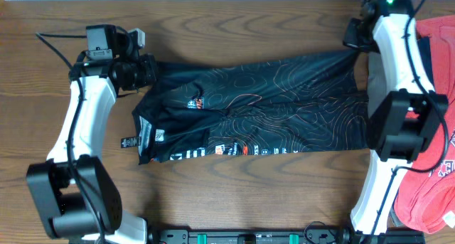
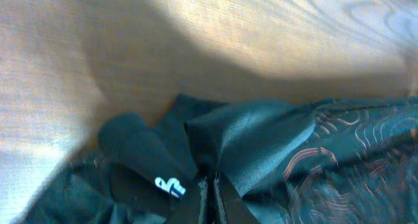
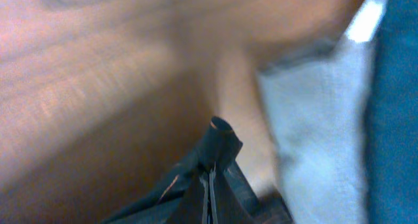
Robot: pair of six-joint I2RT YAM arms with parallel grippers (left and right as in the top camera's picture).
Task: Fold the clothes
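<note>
Black jersey (image 1: 270, 109), orange contour-line pattern: far edge held up off counter (image 1: 234, 23), centre of frame, long axis left to right. White lettering along lower edge.
Left pincer (image 2: 213, 188): closed tight on jersey's upper-left edge, fabric bunched at tips.
Right pincer (image 3: 210, 175): closed tight on jersey's upper-right corner, small fold pinched between tips.
Red garment (image 1: 426, 194): lower right edge of frame, beyond right arm.

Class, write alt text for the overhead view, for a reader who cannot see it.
A black jersey with orange contour lines is held with its far edge raised above a wooden table, the left arm and right arm each with jaws at a far corner. Red clothing lies at the right edge.
</note>
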